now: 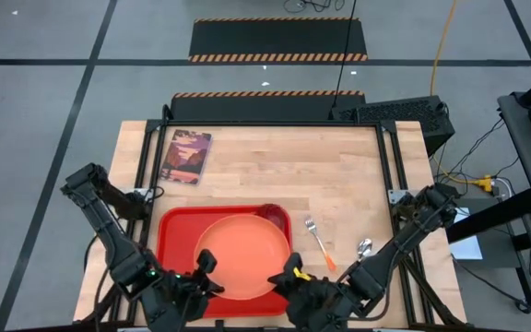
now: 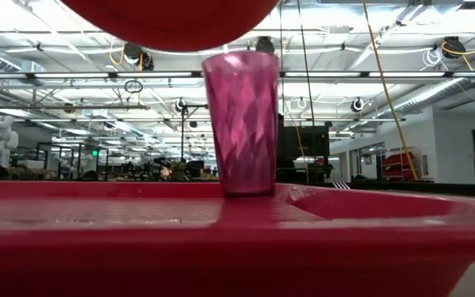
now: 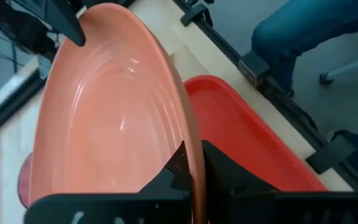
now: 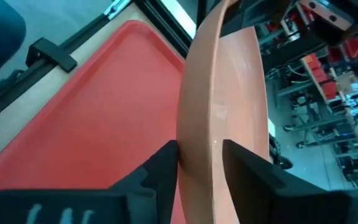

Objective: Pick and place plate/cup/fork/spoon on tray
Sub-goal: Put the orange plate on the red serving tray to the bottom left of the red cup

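Note:
The orange plate hangs over the red tray; in the low view its underside shows high above the tray floor. My left gripper is shut on its near left rim and my right gripper is opening around its near right rim. The dark-red cup stands upright on its base in the tray's far right corner and also shows in the low view. The fork and the spoon lie flat on the table right of the tray. My left gripper pinches the plate's rim at its near left, one finger on the upper face and one on the underside. The fingers come from the table's near left. The plate is lifted clear of the tray. My right gripper is letting go of the plate's rim at its near right, one finger on each side. The fingers come from the table's near right. The plate hangs clear above the tray.
A small book with a pictured cover lies at the table's far left. Black frame rails run along the table's left and right edges. A person's leg in blue shows beyond the table in the left wrist view.

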You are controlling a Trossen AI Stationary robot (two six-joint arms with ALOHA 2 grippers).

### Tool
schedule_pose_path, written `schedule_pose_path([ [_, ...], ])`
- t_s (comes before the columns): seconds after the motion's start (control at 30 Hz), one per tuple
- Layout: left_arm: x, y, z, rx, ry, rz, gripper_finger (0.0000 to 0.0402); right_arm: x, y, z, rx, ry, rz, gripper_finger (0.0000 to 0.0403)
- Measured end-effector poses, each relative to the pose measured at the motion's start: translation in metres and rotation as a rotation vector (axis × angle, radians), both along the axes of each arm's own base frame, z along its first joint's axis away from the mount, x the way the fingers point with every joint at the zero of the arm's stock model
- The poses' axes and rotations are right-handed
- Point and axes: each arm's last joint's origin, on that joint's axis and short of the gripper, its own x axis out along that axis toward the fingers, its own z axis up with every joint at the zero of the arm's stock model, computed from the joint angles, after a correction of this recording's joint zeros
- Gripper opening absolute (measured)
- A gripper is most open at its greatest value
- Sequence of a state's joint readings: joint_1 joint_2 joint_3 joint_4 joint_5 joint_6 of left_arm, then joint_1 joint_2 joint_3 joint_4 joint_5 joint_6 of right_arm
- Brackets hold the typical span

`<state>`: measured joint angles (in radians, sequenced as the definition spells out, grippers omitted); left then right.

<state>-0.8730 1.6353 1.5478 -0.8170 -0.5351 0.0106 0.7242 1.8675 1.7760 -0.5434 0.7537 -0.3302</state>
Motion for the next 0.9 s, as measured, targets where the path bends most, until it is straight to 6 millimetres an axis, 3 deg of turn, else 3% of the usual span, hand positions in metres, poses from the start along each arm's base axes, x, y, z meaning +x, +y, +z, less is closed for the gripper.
schedule_pose_path([
  [0.4, -0.001, 0.001, 0.002, 0.05, -0.048, 0.036, 0.0012, -0.005, 0.001, 0.003, -0.046, -0.05, -0.079, 0.0132],
  [0.73, -0.037, -0.024, 0.006, -0.024, -0.079, 0.0, 0.0012, -0.03, 0.016, 0.018, 0.003, -0.096, -0.045, 0.0132],
  [0.9, -0.051, -0.04, -0.002, -0.079, -0.054, 0.004, 0.0012, -0.038, 0.024, 0.018, 0.003, -0.097, -0.014, 0.0132],
])
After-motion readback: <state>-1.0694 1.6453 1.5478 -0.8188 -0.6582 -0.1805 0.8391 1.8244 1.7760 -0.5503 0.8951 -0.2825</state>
